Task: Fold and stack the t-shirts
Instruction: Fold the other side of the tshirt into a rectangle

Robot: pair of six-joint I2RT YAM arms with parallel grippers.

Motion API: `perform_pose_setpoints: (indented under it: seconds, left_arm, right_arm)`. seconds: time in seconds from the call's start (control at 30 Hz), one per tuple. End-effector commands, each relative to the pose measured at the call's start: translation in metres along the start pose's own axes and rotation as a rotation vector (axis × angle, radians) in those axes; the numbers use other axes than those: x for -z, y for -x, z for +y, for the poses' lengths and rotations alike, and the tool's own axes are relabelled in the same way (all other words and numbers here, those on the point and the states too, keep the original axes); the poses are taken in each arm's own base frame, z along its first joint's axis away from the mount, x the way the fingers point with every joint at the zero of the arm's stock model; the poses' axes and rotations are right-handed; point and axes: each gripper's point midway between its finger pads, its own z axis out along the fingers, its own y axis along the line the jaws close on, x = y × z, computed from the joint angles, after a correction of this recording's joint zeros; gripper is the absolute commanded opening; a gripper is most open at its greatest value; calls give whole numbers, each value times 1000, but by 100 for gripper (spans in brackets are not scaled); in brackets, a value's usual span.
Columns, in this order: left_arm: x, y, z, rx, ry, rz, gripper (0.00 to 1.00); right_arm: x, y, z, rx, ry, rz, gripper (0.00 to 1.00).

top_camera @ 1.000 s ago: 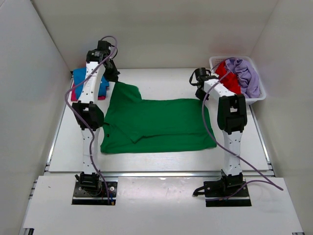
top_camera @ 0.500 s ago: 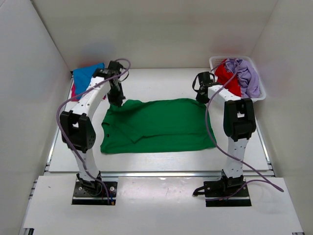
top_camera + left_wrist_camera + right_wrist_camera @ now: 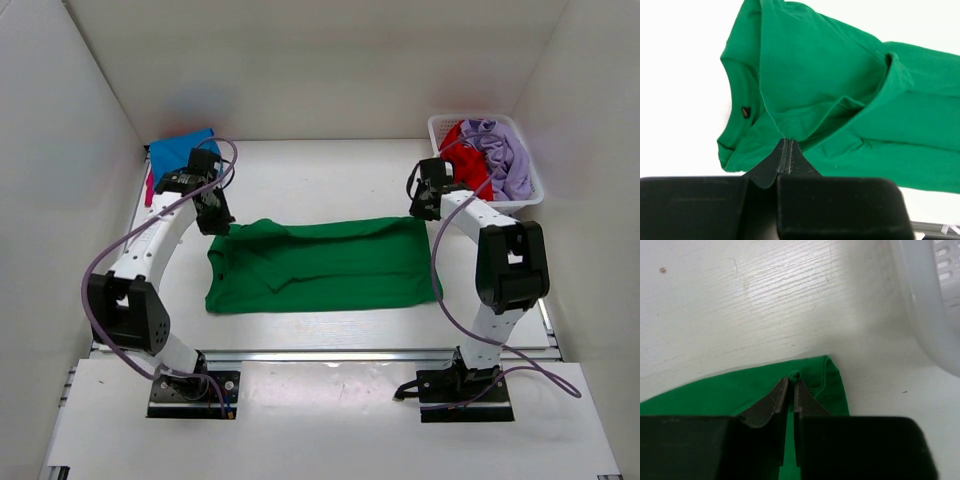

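Observation:
A bright green t-shirt (image 3: 320,265) lies across the middle of the table, its far edge lifted and folded toward the near side. My left gripper (image 3: 216,222) is shut on the shirt's far left edge, seen pinched at the fingertips in the left wrist view (image 3: 788,141) over the green t-shirt (image 3: 840,75). My right gripper (image 3: 421,209) is shut on the far right corner, with a small bunch of green cloth (image 3: 815,385) between the tips (image 3: 791,381). Red (image 3: 462,150) and lilac (image 3: 500,155) tees fill the basket. Blue (image 3: 180,150) and magenta-pink (image 3: 150,188) tees lie at the far left.
A white lattice basket (image 3: 530,195) stands at the far right; its wall shows in the right wrist view (image 3: 930,305). White walls enclose the table on three sides. The blue and pink tees sit close behind my left arm.
Both grippers have pulled the shirt's far edge toward the near side, folding it over. The left arm swung outward to the left. The shirt now looks narrower front to back.

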Motion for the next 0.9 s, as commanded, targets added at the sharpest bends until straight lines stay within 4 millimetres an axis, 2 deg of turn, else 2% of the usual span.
perform_pose_setpoints:
  seconds: [0.0, 0.2, 0.37, 0.4, 0.43, 0.6, 0.87]
  left_arm:
    - [16, -11, -3, 10, -51, -30, 0]
    - [29, -40, -7, 10, -81, -22, 0]
    - [32, -61, 7, 28, -86, -7, 0]
    - [32, -65, 12, 39, -76, 1, 0]
    - [32, -66, 12, 37, -79, 0, 0]
    - [36, -81, 22, 9, -62, 14, 0]
    - [28, -99, 38, 15, -28, 37, 0]
  right_arm:
    - [19, 17, -1, -2, 55, -73, 1]
    - [31, 13, -5, 10, 105, -64, 0]
    - [38, 5, -5, 17, 131, -47, 0]
    - [36, -2, -7, 23, 130, -29, 0]
    - [38, -1, -7, 23, 134, -37, 0]
    - [42, -19, -11, 19, 136, -3, 0]
    - [47, -33, -18, 13, 126, 3, 0]
